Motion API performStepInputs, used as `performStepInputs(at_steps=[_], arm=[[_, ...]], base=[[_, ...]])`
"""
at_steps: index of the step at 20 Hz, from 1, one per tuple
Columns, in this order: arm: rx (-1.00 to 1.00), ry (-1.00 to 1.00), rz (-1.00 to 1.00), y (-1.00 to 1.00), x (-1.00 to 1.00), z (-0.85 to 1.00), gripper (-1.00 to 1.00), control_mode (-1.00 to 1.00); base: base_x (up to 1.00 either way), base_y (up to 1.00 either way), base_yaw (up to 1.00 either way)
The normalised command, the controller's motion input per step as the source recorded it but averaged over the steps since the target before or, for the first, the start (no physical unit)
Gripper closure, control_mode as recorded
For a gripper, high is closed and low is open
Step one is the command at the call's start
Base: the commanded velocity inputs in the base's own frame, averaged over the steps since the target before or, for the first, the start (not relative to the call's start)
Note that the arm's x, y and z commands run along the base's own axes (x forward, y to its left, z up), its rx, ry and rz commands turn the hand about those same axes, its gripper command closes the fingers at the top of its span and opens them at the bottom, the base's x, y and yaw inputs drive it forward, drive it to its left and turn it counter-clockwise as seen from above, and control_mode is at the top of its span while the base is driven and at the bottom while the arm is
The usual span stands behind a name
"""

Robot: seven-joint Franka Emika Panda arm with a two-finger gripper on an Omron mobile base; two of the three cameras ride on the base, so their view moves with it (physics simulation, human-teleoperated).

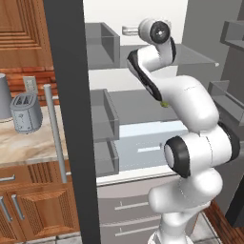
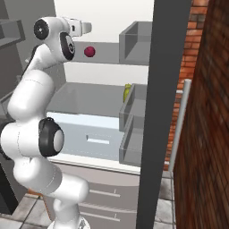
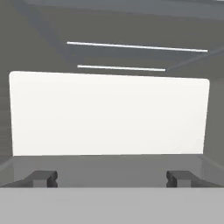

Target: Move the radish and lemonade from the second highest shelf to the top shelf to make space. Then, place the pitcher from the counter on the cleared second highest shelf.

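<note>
Lemonade [image 2: 127, 92] next: light, rigid, slick bottle, best pinched mid-body. Claw [image 3: 111, 178] wide open, holding nothing, radish [image 2: 90, 52] already up top.

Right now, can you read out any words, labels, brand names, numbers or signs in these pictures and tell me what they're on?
No readable text anywhere.
Toaster: plain metal, no brand or markings.
Lemonade: no label can be made out; too small to tell.
Radish, top shelf: unmarked.
Fridge back wall: blank white.
</note>
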Motion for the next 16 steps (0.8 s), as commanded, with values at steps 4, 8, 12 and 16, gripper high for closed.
performStepInputs(at_steps=[4,8,12,16], arm=[[-0.08,0.13,-0.01,0.00,-0.83,-0.59,-1.00,-1.00],[-0.07,0.02,0.00,0.00,-0.73,-0.75,-1.00,-1.00],[-0.02,0.00,0.00,-0.09,-0.77,-0.51,-1.00,-1.00],[0.00,0.05,-0.02,-0.38,-0.87,-0.33,-1.00,-1.00]], base=[[0.00,0.00,0.00],[0.00,0.00,0.00],[0.00,0.00,0.00],[0.00,0.00,0.00]])
